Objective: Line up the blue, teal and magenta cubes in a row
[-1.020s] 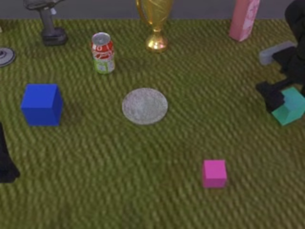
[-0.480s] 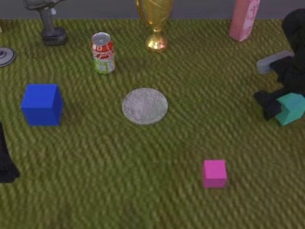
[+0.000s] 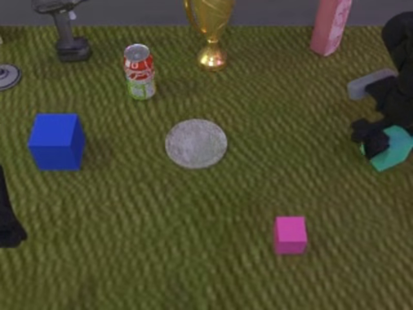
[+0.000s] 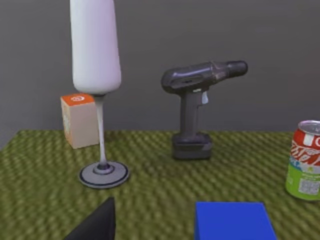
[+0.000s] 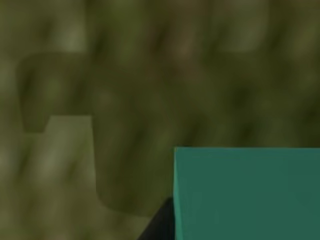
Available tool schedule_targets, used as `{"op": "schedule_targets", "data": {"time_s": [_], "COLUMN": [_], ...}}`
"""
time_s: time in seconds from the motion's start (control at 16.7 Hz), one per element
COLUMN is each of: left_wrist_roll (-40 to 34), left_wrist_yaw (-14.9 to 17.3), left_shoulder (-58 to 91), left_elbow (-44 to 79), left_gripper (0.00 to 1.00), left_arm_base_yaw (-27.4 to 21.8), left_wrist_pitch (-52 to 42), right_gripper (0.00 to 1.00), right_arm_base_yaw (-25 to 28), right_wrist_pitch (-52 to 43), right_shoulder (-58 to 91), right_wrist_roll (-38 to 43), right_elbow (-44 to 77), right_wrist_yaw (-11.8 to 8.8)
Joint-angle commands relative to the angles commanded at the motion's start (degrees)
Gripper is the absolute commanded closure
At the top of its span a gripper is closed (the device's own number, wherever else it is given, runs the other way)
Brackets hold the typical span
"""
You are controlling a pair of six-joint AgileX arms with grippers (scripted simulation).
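The teal cube (image 3: pixel 398 152) sits at the table's far right, and my right gripper (image 3: pixel 383 143) is shut on it from above. In the right wrist view the teal cube (image 5: pixel 247 192) fills one corner, with one dark finger (image 5: pixel 161 224) pressed against its side. The blue cube (image 3: pixel 56 141) rests at the left and also shows close in the left wrist view (image 4: pixel 234 221). Toward the front, right of centre, lies the small magenta cube (image 3: pixel 290 234). My left gripper (image 3: pixel 8 223) is parked open at the left edge, in front of the blue cube, with nothing in it.
A round grey disc (image 3: pixel 196 143) lies mid-table. Along the back stand a soda can (image 3: pixel 139 71), a gold trophy (image 3: pixel 210 32), a pink carton (image 3: pixel 331 26) and a drill (image 3: pixel 64 29). A white-bowled glass (image 4: pixel 97 75) and an orange-topped box (image 4: pixel 80 120) stand at back left.
My right gripper has come down over the teal cube and its dark finger has moved in against the cube's left side. The other cubes and the left arm stayed put.
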Motion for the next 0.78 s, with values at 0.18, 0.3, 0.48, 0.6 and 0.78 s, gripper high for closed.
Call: {"op": "schedule_targets", "data": {"time_s": [0.18, 0.3, 0.48, 0.6, 0.78], "left_wrist_roll": [0.0, 0.0, 0.0, 0.0, 0.0], "left_wrist_yaw": [0.0, 0.0, 0.0, 0.0, 0.0], "left_shoulder": [0.0, 0.0, 0.0, 0.0, 0.0], "left_elbow": [0.0, 0.0, 0.0, 0.0, 0.0], "left_gripper": [0.0, 0.0, 0.0, 0.0, 0.0], "left_arm_base_yaw": [0.0, 0.0, 0.0, 0.0, 0.0], "left_wrist_pitch": [0.0, 0.0, 0.0, 0.0, 0.0], "right_gripper": [0.98, 1.0, 1.0, 1.0, 1.0], "right_arm_base_yaw": [0.0, 0.0, 0.0, 0.0, 0.12], "right_wrist_pitch": [0.0, 0.0, 0.0, 0.0, -0.68], "right_shoulder": [0.0, 0.0, 0.0, 0.0, -1.28], "right_wrist_roll": [0.0, 0.0, 0.0, 0.0, 0.26], "right_elbow": [0.0, 0.0, 0.0, 0.0, 0.42], "right_wrist_yaw": [0.0, 0.0, 0.0, 0.0, -0.39]}}
